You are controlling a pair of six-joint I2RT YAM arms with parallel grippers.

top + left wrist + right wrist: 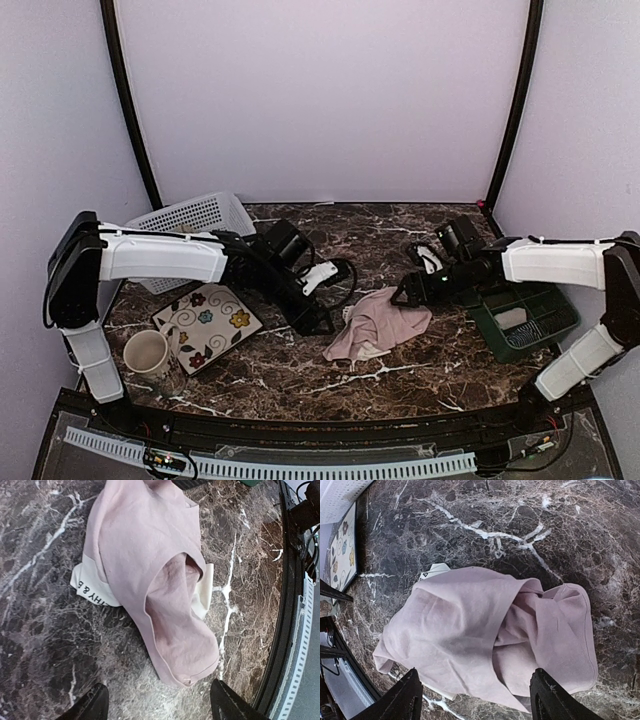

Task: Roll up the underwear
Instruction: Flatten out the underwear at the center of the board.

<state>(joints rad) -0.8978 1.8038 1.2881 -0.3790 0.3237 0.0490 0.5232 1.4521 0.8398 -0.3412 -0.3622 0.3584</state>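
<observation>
The underwear [378, 322] is showing dusty pink all over, its waistband [92, 587] showing cream with black lettering. The worktop [300, 375] is displaying dark brown marble, with white veins running through it. The square plate [207, 325] is wearing cream with dark curling swirls and flowers in yellow, blue and maroon. The mug [148, 355] is showing cream, the perforated basket [195, 215] white, and the other basket [487, 328] dark green.

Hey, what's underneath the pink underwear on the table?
Its cream waistband, printed with black letters, pokes out from beneath the pink underwear, lying on the marble table. Anything under the bunched folds is covered.
</observation>
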